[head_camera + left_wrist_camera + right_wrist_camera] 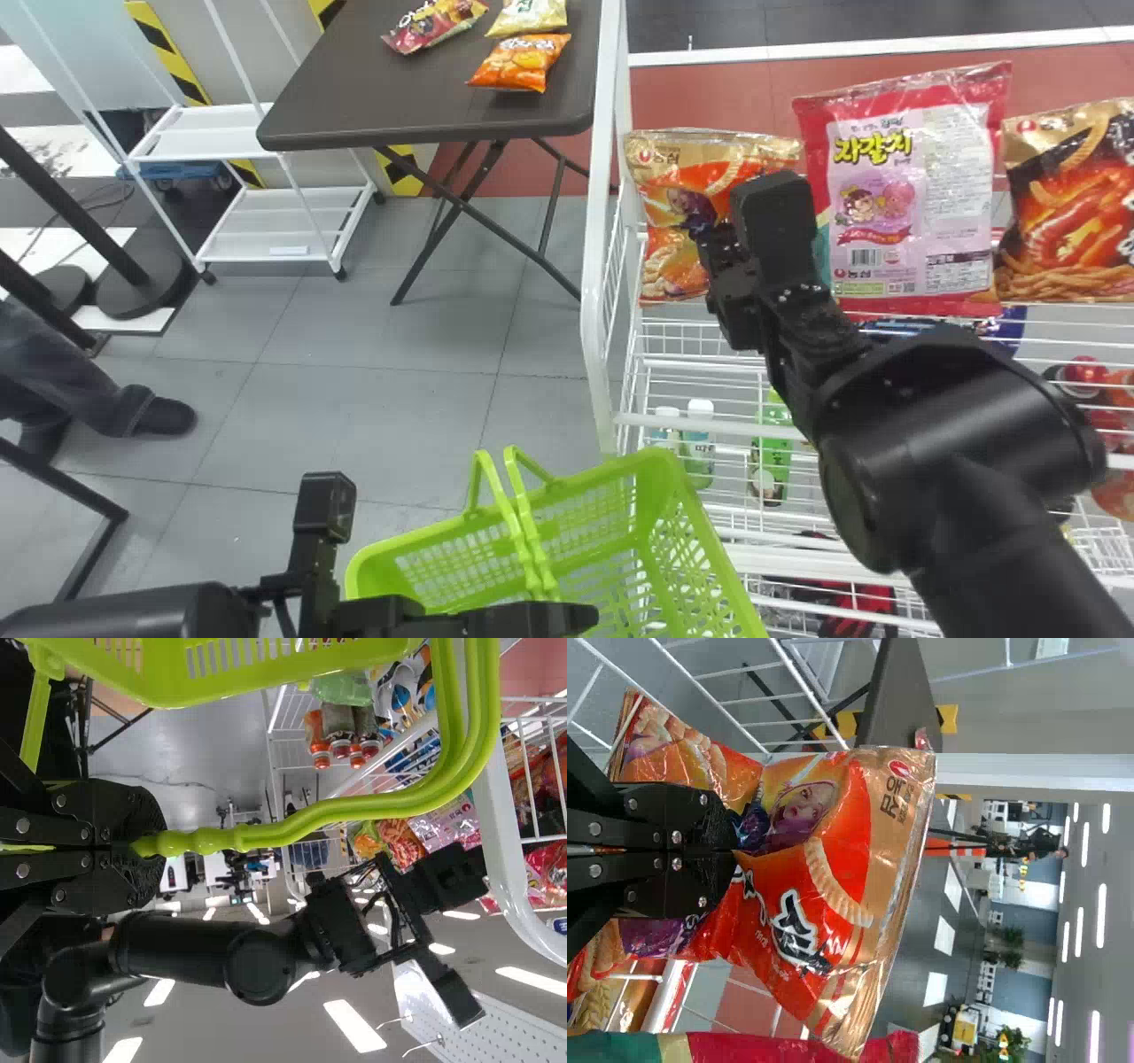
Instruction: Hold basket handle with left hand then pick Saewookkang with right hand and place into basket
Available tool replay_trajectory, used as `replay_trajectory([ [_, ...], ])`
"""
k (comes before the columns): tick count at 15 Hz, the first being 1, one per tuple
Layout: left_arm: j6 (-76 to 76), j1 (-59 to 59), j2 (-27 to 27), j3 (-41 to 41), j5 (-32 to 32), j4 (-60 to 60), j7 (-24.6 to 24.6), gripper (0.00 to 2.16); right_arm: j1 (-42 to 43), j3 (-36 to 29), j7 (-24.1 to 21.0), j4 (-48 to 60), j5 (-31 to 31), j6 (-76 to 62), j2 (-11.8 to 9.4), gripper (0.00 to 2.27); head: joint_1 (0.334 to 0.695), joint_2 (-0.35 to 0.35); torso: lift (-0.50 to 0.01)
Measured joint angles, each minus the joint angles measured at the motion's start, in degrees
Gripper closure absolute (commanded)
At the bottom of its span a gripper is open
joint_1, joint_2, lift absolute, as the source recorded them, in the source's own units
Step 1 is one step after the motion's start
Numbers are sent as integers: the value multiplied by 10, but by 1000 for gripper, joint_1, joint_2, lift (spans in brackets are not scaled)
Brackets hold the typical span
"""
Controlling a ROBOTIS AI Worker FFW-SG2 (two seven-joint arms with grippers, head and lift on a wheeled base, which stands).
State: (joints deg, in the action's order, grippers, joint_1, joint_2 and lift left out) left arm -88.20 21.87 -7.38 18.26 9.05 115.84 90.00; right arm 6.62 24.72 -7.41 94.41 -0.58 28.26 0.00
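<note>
In the head view my right gripper (700, 229) is at the left end of the shelf row, over the orange Saewookkang bag (660, 266). The right wrist view has the gripper (737, 849) pinching the crumpled middle of that bag (833, 948), its fingers shut on the wrapper. At the bottom of the head view, my left gripper (571, 613) is at the handles of the green basket (709, 549). From the left wrist, this gripper (146, 846) is shut around the green handle (301, 826), with the basket rim (266, 678) beside it.
Right of the held bag are a pink snack bag (912, 195) and a black-and-orange one (1072, 204). The white wire rack (605, 266) has its side frame between the shelf and a dark table (425, 97) carrying several snack bags. Bottles (698, 443) stand lower down.
</note>
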Motion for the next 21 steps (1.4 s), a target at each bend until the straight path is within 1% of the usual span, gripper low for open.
replay_trajectory([
  [3,0,0,0,-2,0,1,0,2152,-61,-18,-5,92,-27,16,0,2246,695,159,-18],
  [5,0,0,0,-4,0,1,0,2152,-103,-26,-7,168,-51,52,0,2246,695,142,-18],
  [8,0,0,0,-6,0,2,0,2152,-163,-37,-9,274,-60,98,-1,2246,695,121,-18],
  [9,0,0,0,-8,0,2,0,2152,-186,-42,-9,314,-60,117,-5,2246,695,102,-18],
  [12,0,0,2,-11,-2,2,0,2152,-242,-51,-9,420,-58,213,-27,2246,695,65,-18],
  [14,0,1,4,-12,-2,2,0,2152,-269,-56,-9,463,-56,278,-41,2246,695,31,-18],
  [16,0,4,6,-12,-2,1,0,2152,-299,-54,-9,495,-53,322,-57,2246,695,20,-18],
  [18,0,9,9,-12,-3,0,0,2152,-318,-38,-8,526,-51,379,-73,2246,695,22,-18],
  [20,0,10,10,-13,-3,1,0,2152,-333,-3,-6,556,-51,456,-90,2246,695,52,-18],
  [21,0,10,11,-14,-3,2,0,2152,-335,15,-5,561,-51,486,-93,2246,695,67,-18],
])
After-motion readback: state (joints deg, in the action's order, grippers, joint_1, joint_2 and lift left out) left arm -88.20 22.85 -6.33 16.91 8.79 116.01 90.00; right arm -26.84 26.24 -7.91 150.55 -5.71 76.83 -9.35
